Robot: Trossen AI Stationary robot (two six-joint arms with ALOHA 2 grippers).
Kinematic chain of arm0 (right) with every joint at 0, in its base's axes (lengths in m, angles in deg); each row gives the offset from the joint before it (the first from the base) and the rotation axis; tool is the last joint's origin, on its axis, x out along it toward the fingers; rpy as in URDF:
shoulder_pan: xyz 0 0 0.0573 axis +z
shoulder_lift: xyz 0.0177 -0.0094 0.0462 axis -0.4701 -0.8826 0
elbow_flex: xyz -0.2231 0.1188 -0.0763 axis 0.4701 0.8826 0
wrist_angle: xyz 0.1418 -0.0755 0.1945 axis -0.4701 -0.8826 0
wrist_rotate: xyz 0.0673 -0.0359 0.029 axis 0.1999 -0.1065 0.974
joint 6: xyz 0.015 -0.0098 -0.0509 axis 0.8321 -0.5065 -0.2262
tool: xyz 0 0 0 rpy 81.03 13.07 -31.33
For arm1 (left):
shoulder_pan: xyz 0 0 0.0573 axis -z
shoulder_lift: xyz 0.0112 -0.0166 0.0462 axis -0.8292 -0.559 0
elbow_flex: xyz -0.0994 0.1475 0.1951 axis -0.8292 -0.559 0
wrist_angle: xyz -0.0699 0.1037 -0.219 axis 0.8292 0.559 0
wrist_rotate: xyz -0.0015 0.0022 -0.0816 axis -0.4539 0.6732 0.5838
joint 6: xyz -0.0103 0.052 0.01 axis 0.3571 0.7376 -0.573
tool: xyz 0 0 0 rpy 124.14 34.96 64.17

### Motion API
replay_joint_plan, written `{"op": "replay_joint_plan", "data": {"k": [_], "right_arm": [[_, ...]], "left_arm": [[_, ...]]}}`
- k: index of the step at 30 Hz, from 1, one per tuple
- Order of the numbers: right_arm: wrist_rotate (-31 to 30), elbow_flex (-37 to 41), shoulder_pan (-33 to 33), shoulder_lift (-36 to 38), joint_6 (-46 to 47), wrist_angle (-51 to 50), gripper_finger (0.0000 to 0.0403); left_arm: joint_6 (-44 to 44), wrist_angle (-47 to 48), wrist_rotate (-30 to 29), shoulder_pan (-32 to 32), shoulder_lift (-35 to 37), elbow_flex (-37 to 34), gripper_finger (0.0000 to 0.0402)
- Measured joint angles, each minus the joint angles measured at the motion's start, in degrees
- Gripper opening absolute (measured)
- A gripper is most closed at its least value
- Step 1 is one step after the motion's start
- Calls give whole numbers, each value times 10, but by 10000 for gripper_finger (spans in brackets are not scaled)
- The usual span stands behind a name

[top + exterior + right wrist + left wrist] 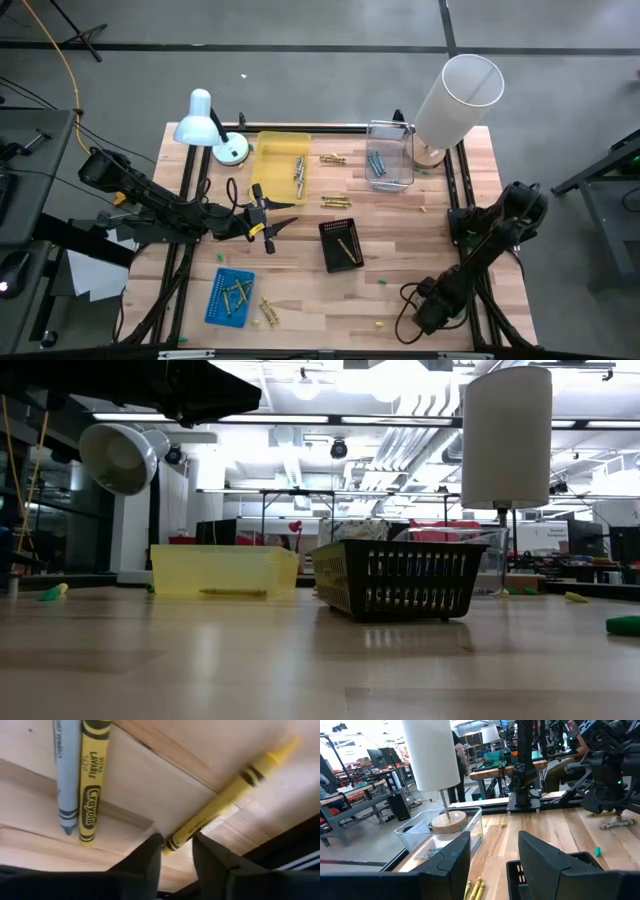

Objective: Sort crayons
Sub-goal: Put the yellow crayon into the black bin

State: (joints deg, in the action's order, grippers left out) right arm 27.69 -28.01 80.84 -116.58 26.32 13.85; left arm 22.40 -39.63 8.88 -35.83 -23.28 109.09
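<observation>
While the right tool [176, 854] is hanging low over the bench's [420, 260] near right corner, its fingers are standing apart over a yellow crayon [227, 795].

That crayon is lying slantwise, one end just between the fingers, its length running away from them; a grey crayon [65, 775] and another yellow one [92, 780] are lying side by side nearby. The left tool [262, 215], apart and empty, is waiting mid-bench.

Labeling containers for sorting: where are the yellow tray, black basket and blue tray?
yellow tray [272, 178]: high view, bare floor of it.
black basket [331, 245]: high view, its left wall.
blue tray [216, 301]: high view, bare left part.
</observation>
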Motion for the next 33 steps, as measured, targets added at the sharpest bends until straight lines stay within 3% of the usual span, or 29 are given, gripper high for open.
{"op": "replay_joint_plan", "data": {"k": [9, 20, 29, 33], "right_arm": [[10, 15, 3, 2, -7, 28, 9], [1, -25, -7, 14, -72, -59, 3], [-107, -68, -63, 63, -158, -126, 1], [-163, -113, -103, 88, -226, -210, 1]], "left_arm": [[0, 11, -1, 0, 0, 0, 154], [-17, 7, -5, 0, 11, 0, 154], [-19, 12, -9, 0, 51, 0, 154], [-17, 14, -10, 0, 53, 0, 154]]}}
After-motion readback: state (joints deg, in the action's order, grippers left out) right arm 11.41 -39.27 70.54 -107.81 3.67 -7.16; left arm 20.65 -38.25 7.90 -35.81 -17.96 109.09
